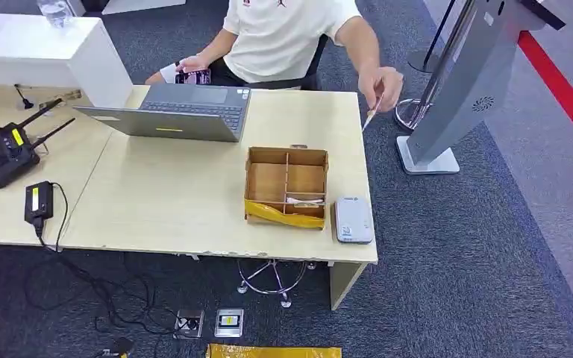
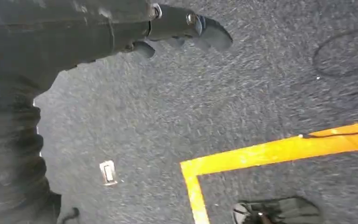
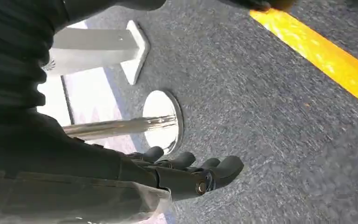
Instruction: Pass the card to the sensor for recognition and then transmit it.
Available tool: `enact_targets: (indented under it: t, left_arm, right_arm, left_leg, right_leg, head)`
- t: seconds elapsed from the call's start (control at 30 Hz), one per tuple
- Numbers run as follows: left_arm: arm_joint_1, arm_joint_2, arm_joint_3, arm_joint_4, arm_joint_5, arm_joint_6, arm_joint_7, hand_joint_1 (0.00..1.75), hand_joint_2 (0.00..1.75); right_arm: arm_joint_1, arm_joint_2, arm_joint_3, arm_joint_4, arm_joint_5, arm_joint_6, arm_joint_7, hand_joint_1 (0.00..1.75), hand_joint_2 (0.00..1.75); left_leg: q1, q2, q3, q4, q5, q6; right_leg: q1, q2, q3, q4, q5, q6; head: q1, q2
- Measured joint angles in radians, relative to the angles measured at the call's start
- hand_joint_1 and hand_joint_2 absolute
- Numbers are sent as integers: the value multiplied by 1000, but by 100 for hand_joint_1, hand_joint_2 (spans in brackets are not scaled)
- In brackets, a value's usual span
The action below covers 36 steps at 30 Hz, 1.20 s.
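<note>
A person seated behind the table holds a thin white card point(image 1: 371, 114) in one hand point(image 1: 381, 84), out over the table's right edge. Another white card point(image 1: 304, 200) lies in the front right compartment of a brown cardboard divider box point(image 1: 267, 181). Right beside the box, at the table's front right corner, lies the flat grey sensor point(image 1: 354, 220). My left hand point(image 2: 182, 27) hangs above the carpet, fingers loosely extended and holding nothing. My right hand point(image 3: 191, 170) also hangs over the carpet, fingers apart and empty.
An open grey laptop point(image 1: 179, 112) stands at the back of the wooden table point(image 1: 164, 201). A black router point(image 1: 4, 153) and a small black box point(image 1: 39, 201) sit at the left. A grey kiosk stand point(image 1: 462, 89) rises right of the table. Yellow floor tape point(image 3: 321, 51) crosses the carpet.
</note>
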Motion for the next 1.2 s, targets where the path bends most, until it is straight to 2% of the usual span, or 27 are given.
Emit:
enact_targets:
  t: [0.07,0.1,0.13,0.17,0.23,0.27,0.3,0.37,0.43,0.47,0.5,0.57,0.6,0.67,0.73,0.77,0.8,0.87,0.93,1.03,1.13,1.2]
  left_arm:
    - [0,0,-6,1,18,26,7,0,175]
    - [0,0,-7,2,32,38,13,0,175]
    - [0,0,-8,2,44,52,16,0,175]
    - [0,0,-8,2,64,66,18,0,175]
    - [0,0,-8,3,81,78,17,0,175]
    - [0,2,-8,3,90,75,8,0,175]
    - [0,6,-8,3,98,69,0,0,175]
    - [1,13,-6,5,135,59,-7,0,175]
    - [2,18,-4,8,152,53,-7,0,175]
    - [2,19,-4,10,148,52,-7,0,175]
    - [1,19,-4,10,140,50,-7,0,175]
    - [0,17,-5,10,132,46,-7,0,175]
    - [0,17,-6,10,129,44,-7,0,175]
    - [0,19,-6,11,129,41,-7,0,175]
    - [2,21,-6,12,143,40,-7,0,175]
    - [6,20,-6,13,148,39,-7,0,175]
    - [9,19,-6,14,152,38,-7,0,175]
    - [12,19,-6,16,155,37,-7,0,175]
    - [12,20,-6,18,155,37,-7,0,175]
    - [11,19,-6,18,154,37,-7,0,175]
    - [11,20,-7,19,143,37,-8,0,175]
    - [10,19,-8,19,135,36,-10,0,175]
  right_arm:
    - [2,0,-6,0,-47,-103,-49,0,175]
    - [4,3,-21,-2,-98,-216,-120,0,175]
    - [4,5,-37,-2,-132,-281,-201,0,175]
    - [1,2,-73,9,-175,-325,-333,0,175]
    - [-18,-13,-190,59,-272,-358,-623,0,175]
    - [-31,-32,-256,78,-309,-358,-713,0,175]
    - [-39,-64,-304,82,-337,-354,-749,0,175]
    - [-53,-151,-394,64,-381,-354,-717,0,175]
    - [-52,-228,-502,27,-362,-363,-727,0,175]
    - [-48,-256,-565,-10,-297,-370,-711,0,175]
    - [-33,-272,-648,-76,-169,-371,-644,0,175]
    - [9,-273,-777,-231,89,-372,-518,0,175]
    - [27,-267,-859,-369,245,-373,-450,0,175]
    - [34,-257,-1000,-611,430,-375,-360,0,175]
    - [10,-261,-1147,-857,608,-378,-370,0,175]
    - [2,-260,-1190,-926,648,-378,-378,0,175]
    - [-2,-251,-1256,-1051,709,-380,-384,0,175]
    - [-10,-231,-1322,-1207,770,-380,-372,0,175]
    - [-30,-225,-1338,-1330,821,-379,-369,0,175]
    - [-62,-213,-1365,-1514,881,-378,-397,0,175]
    - [-87,-200,-1364,-1672,988,-376,-419,0,175]
    - [-104,-194,-1347,-1757,1083,-374,-410,0,175]
  left_leg:
    - [0,0,0,0,0,0]
    - [0,0,0,0,0,0]
    - [0,0,0,0,0,0]
    - [0,0,-1,0,0,0]
    - [-2,0,0,0,0,0]
    - [-3,0,0,0,0,1]
    - [-4,-1,0,0,1,2]
    - [-6,-4,-2,1,2,4]
    - [-7,-5,-3,1,1,5]
    - [-7,-4,-3,1,1,6]
    - [-6,-4,-5,1,1,6]
    - [-5,-5,-6,1,1,6]
    - [-5,-6,-8,1,1,6]
    - [-8,-12,-9,1,5,10]
    - [-7,-23,-9,2,8,9]
    - [-7,-25,-9,2,9,9]
    - [-7,-25,-8,2,9,9]
    - [-8,-24,-9,2,9,9]
    - [-8,-19,-8,1,8,8]
    - [-8,-17,-7,2,7,8]
    - [-8,-17,-7,2,7,8]
    - [-8,-17,-7,2,7,8]
  right_leg:
    - [0,0,0,0,0,0]
    - [0,0,0,0,0,0]
    - [0,0,0,0,0,0]
    - [0,-1,0,0,0,0]
    - [-2,-1,0,0,0,0]
    - [-3,-1,0,0,0,1]
    - [-3,-2,1,0,0,1]
    - [-6,-6,1,-1,1,2]
    - [-7,-6,1,-1,2,3]
    - [-6,-6,1,-1,2,4]
    - [-6,-5,2,-1,2,4]
    - [-5,-7,3,-1,3,5]
    - [-5,-8,1,-1,3,5]
    - [-9,-16,-1,1,3,5]
    - [-8,-25,-1,1,2,6]
    - [-8,-28,-1,1,1,6]
    - [-7,-29,0,1,1,6]
    - [-7,-28,0,1,1,6]
    - [-7,-22,0,1,1,6]
    - [-8,-18,-1,1,2,7]
    - [-8,-18,-1,1,2,7]
    - [-8,-18,-1,1,2,7]
  head:
    - [0,0]
    - [0,0]
    - [-1,0]
    - [0,0]
    - [-1,0]
    - [-2,0]
    - [-1,0]
    - [0,0]
    - [0,0]
    - [0,0]
    - [2,0]
    - [0,0]
    - [-2,0]
    - [-3,0]
    - [0,0]
    - [-1,0]
    - [-2,0]
    - [-1,0]
    - [-2,0]
    - [-2,0]
    - [-2,0]
    - [-2,0]
